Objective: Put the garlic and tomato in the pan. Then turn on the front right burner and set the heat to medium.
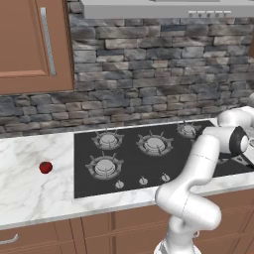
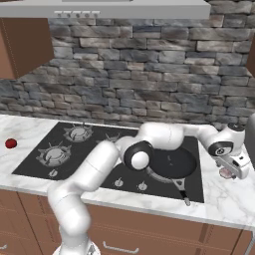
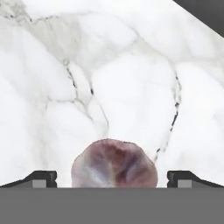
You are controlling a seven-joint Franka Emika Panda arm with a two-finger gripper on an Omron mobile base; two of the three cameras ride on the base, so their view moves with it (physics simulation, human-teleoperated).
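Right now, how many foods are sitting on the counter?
2. The tomato lies on the counter left of the stove. The garlic lies right of the stove, between the open claw's tips. The arm could hide more.

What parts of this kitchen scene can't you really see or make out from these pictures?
- garlic: in the hand view its lower part is cut off at the bottom; in the right base view the hand covers part of it.
- pan: in the right base view the arm hides its left side.
- stove knobs: in the left base view, too small to read their settings.
- tomato: too small to show its stem.
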